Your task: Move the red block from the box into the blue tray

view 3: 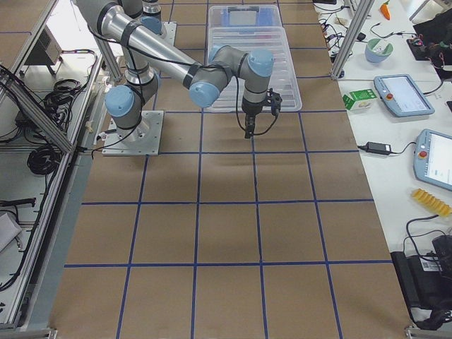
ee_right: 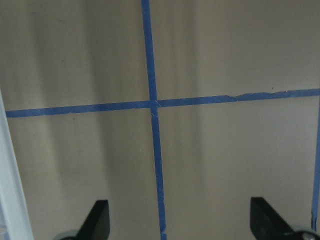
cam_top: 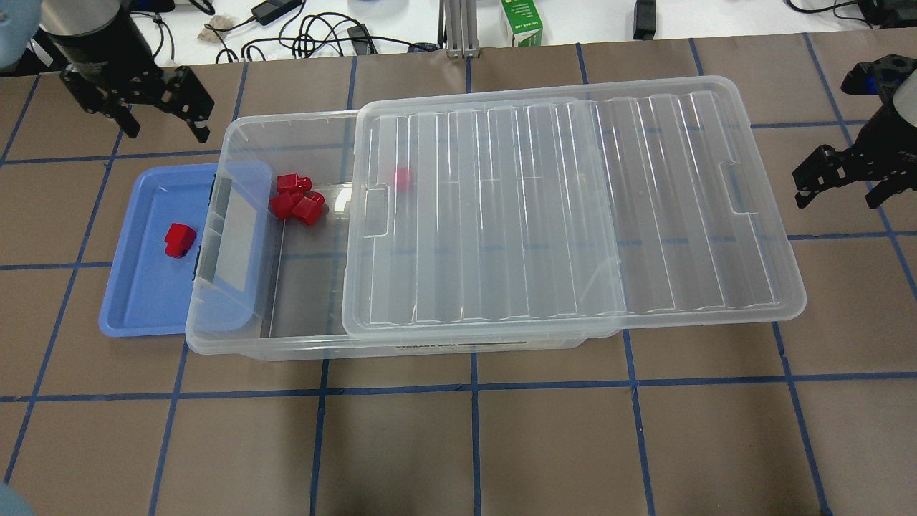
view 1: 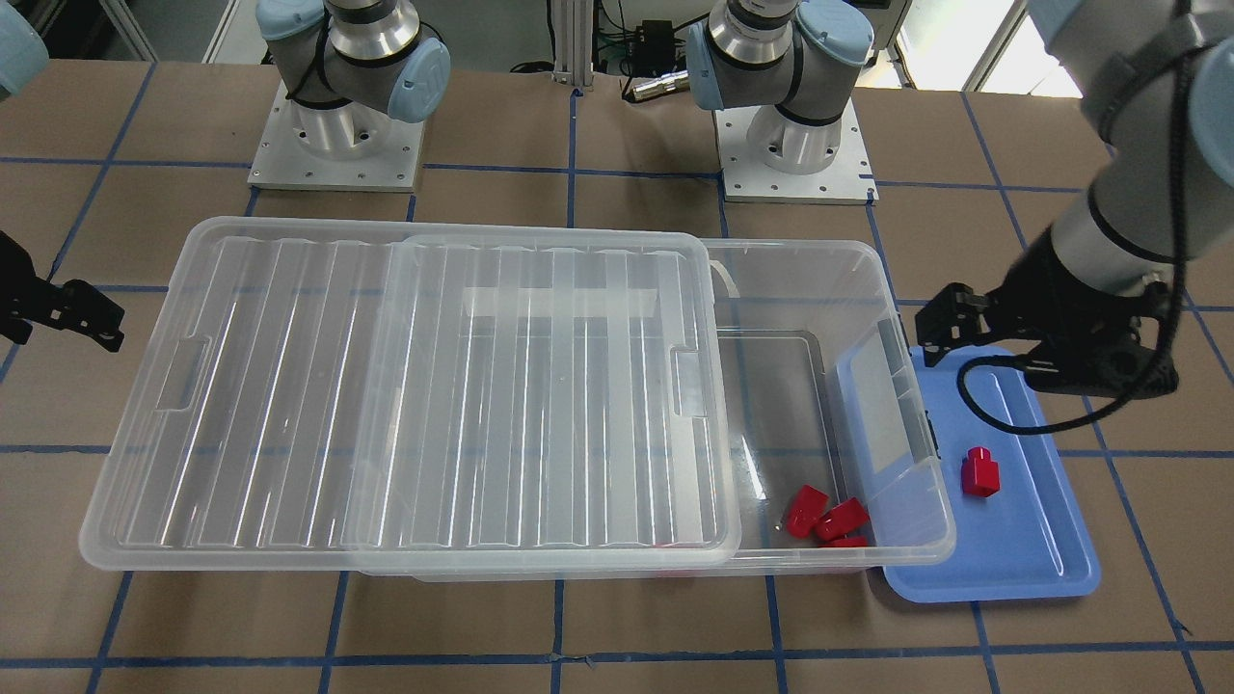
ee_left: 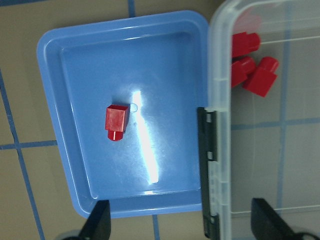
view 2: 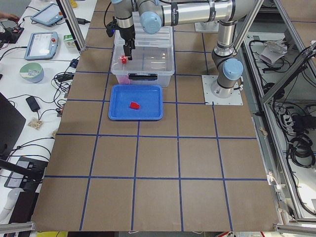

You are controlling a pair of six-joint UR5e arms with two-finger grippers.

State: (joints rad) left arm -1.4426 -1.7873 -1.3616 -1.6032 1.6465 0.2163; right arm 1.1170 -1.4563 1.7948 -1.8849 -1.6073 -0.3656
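Note:
One red block (view 1: 980, 472) lies in the blue tray (view 1: 1022, 540), also seen overhead (cam_top: 178, 239) and in the left wrist view (ee_left: 117, 121). Three more red blocks (cam_top: 297, 201) lie in the uncovered end of the clear box (cam_top: 301, 287), and another (cam_top: 402, 178) shows through its lid (cam_top: 573, 215). My left gripper (cam_top: 168, 129) is open and empty, held above the tray's far end (view 1: 933, 333). My right gripper (cam_top: 839, 193) is open and empty over bare table beyond the lid's other end.
The lid is slid sideways and overhangs the box toward my right arm. The blue tray (cam_top: 143, 301) is beside the box's open end. Cables and a green carton (cam_top: 521, 21) lie past the table's far edge.

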